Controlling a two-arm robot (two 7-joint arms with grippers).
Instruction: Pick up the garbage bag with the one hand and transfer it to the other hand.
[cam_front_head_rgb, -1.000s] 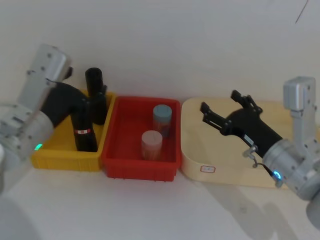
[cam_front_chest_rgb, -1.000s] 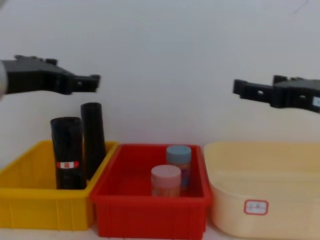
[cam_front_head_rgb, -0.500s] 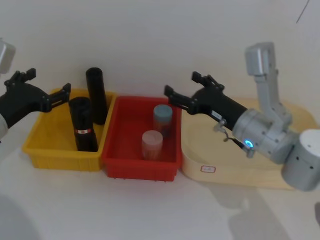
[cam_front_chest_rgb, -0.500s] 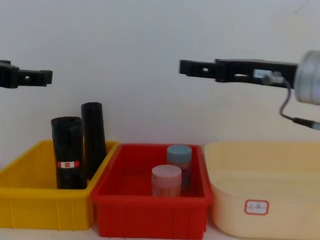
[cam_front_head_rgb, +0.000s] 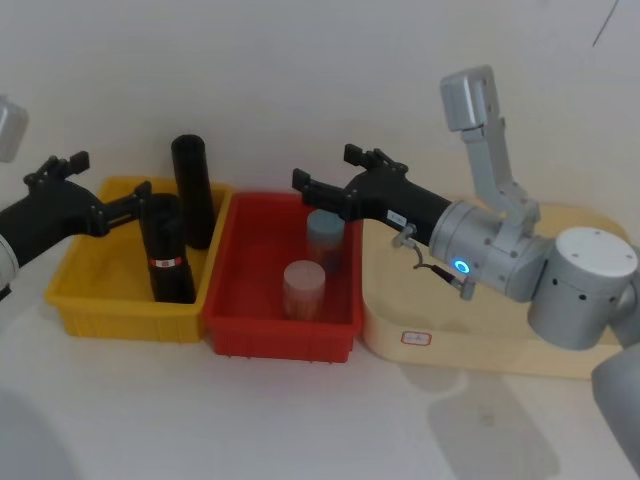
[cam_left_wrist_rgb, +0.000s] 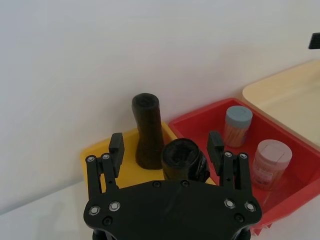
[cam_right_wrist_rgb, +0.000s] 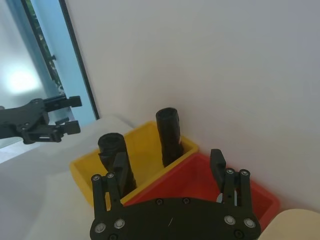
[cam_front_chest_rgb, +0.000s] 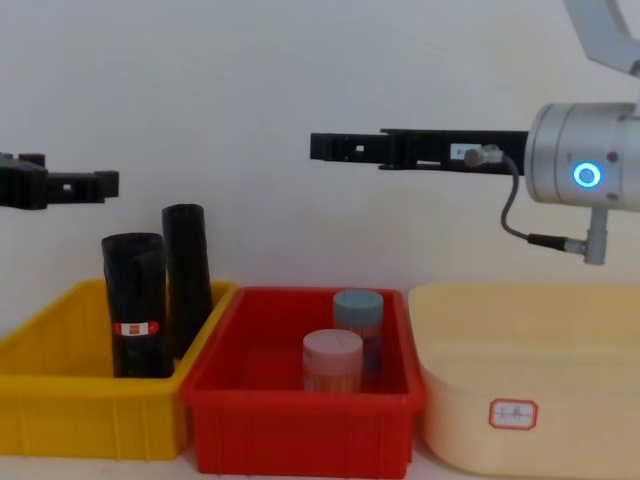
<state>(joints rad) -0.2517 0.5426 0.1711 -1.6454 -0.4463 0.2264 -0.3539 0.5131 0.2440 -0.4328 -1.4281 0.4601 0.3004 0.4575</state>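
Three containers sit side by side before me on the white table: a yellow bin on my left, a red bin just beside it, and a cream tub on my right with a small white label on its front wall. A slim plain black roll stands upright at the yellow bin's back right corner. The red bin holds two upright canisters, a blue-topped one behind and a pink one just in front.

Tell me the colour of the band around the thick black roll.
The band is red and white, clearest in the chest view.
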